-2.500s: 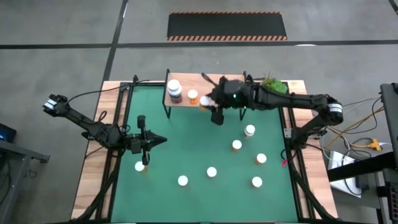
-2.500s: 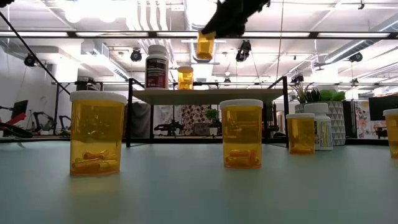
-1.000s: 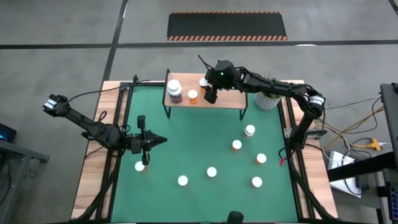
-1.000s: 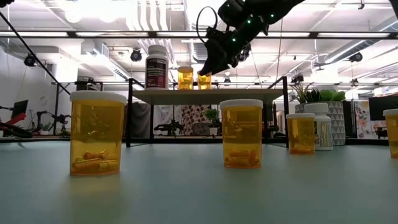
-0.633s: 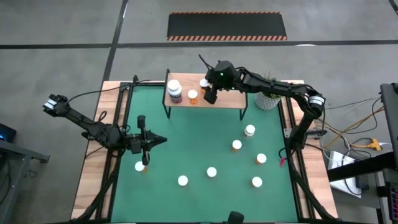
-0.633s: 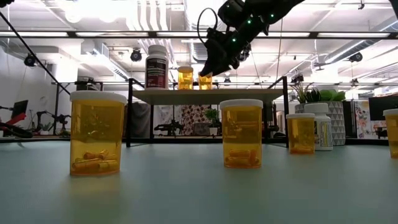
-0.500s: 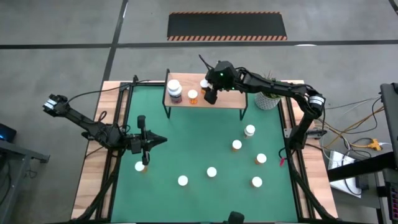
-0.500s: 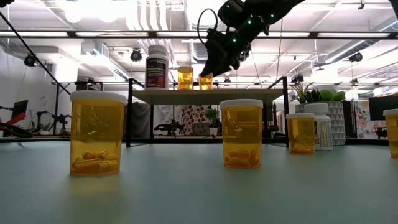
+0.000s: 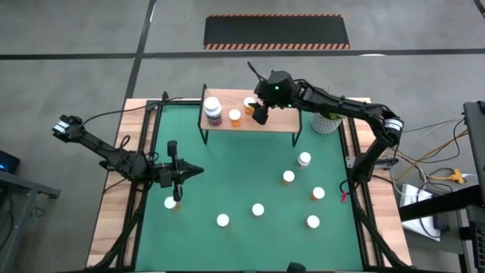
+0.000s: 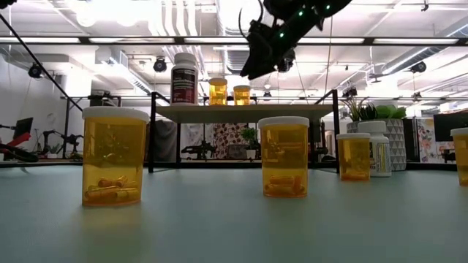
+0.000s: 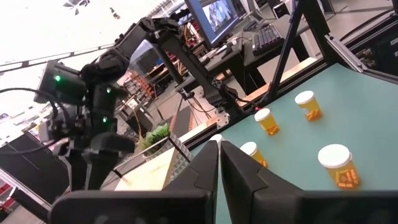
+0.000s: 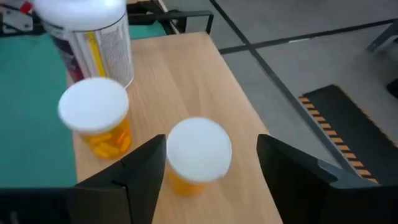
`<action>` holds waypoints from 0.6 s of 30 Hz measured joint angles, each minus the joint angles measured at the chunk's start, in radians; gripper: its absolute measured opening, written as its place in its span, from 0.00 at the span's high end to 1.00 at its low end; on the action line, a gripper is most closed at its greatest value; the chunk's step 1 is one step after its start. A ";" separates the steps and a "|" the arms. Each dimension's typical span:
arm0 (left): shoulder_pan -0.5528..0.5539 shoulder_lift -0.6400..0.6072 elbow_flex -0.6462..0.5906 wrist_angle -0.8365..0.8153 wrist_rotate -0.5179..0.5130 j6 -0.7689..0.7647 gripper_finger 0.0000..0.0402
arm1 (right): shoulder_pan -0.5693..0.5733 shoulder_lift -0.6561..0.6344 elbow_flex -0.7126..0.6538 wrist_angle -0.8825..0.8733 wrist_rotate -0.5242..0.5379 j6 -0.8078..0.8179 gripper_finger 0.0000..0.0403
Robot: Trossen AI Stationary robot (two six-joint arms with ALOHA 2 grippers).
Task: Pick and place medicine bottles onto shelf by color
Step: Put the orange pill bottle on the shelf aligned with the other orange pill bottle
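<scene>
The light-wood shelf (image 9: 273, 121) stands at the mat's far edge. On it stand a white-and-dark bottle (image 9: 213, 110) and two orange bottles (image 9: 235, 116) (image 9: 249, 102). My right gripper (image 9: 260, 115) is open above the shelf. In the right wrist view its fingers stand on either side of the nearer orange bottle's white cap (image 12: 199, 149) without touching it. In the low view the gripper (image 10: 250, 71) is clear above that bottle (image 10: 242, 95). My left gripper (image 9: 195, 171) is shut and empty over the mat's left part; it also shows in its wrist view (image 11: 219, 149).
Several orange white-capped bottles stand upright on the green mat, among them ones at the near left (image 9: 170, 202), the near middle (image 9: 258, 209) and the right (image 9: 305, 158). A white pot with a green plant (image 10: 386, 139) stands at the far right, beside the shelf.
My right gripper has let go of the orange bottle, which stays upright on the shelf beside the other orange one. The gripper has risen clear above it and drawn slightly toward the table's right edge.
</scene>
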 joint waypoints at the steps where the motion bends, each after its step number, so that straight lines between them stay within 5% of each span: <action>1: 0.000 0.000 0.000 0.000 0.000 0.000 1.00 | 0.000 -0.009 0.000 -0.014 0.000 -0.006 0.41; 18: 0.000 0.000 0.000 0.000 0.000 0.000 1.00 | -0.019 0.060 0.000 -0.146 0.003 -0.049 0.84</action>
